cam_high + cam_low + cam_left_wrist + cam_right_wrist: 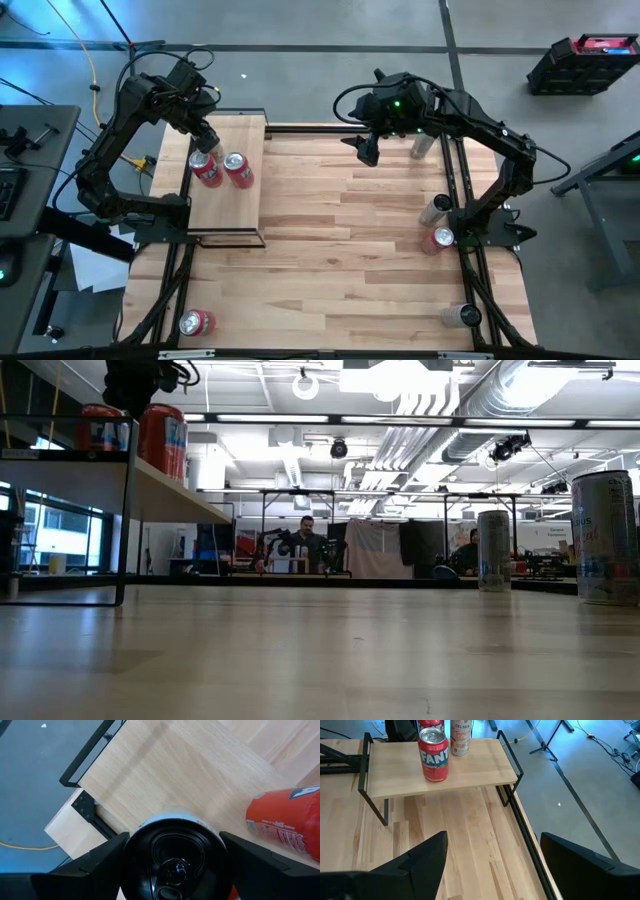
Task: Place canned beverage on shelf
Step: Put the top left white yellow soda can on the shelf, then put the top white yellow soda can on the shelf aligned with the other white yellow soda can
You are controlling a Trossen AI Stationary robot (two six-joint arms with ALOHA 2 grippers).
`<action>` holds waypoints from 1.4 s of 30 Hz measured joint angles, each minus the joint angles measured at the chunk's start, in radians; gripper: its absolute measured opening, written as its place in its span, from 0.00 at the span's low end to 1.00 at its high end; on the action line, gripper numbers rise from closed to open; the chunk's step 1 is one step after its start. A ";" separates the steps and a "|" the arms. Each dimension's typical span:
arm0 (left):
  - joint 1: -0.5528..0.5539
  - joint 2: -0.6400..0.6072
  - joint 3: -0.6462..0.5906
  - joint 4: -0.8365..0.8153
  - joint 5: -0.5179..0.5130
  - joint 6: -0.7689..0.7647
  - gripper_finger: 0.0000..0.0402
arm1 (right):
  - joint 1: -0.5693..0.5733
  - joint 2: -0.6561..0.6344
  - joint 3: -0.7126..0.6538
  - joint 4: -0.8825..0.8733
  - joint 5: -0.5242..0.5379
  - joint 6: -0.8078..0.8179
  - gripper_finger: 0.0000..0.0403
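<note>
A: High view, item one: shelf [228, 200], pale wood on a black frame, at the left side of the worktop [340, 240]. Contents?

B: Two red soda cans upright on it, side by side, and a pale slim can. Left gripper [203, 140] sits over the pale slim can, fingers spread either side of it; the left wrist view looks straight down on that can's top between the two fingers. Whether the pads touch the can, I cannot tell. The red cans stand free just beside it.

A: Item two: right gripper?

B: Right gripper [367, 150] hangs above the far middle of the worktop, fingers spread, holding nothing.

A: Stock not shelved?

B: Another red can [196, 323] at the near left corner. Along the right edge: a red can [440, 238], a pale slim can [435, 209], a silver can [462, 316], and one more pale can [421, 146] by the right arm.

A: Progress?

B: Judged partway: three shelved, the pale one apparently at the point of release; several left on the worktop.
</note>
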 joint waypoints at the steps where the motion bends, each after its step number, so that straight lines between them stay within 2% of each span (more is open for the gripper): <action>1: 0.000 0.000 0.000 0.000 0.003 -0.006 0.74 | 0.000 0.000 0.000 0.000 0.000 0.000 0.76; 5: 0.000 0.000 0.000 0.000 0.021 -0.017 0.76 | 0.000 0.000 0.000 0.000 0.000 0.000 0.76; 10: 0.000 0.000 0.000 0.000 0.025 -0.018 0.84 | 0.000 0.000 0.000 0.000 0.000 0.000 0.76; 14: 0.000 0.000 0.000 0.015 -0.038 -0.018 0.91 | 0.000 0.000 0.000 0.000 0.000 0.000 0.76; 17: 0.000 0.000 0.000 0.022 -0.044 -0.017 0.94 | 0.000 0.000 0.000 0.000 0.000 0.000 0.76; 27: -0.001 0.000 0.000 0.047 0.010 -0.021 0.94 | 0.000 0.000 0.000 0.000 0.000 0.000 0.76; 38: -0.034 0.000 0.000 0.156 0.009 -0.074 0.94 | 0.000 0.000 0.000 0.000 0.000 0.000 0.76; 42: -0.050 0.000 0.000 0.234 -0.040 -0.133 0.94 | 0.000 0.000 0.000 0.009 0.000 0.000 0.76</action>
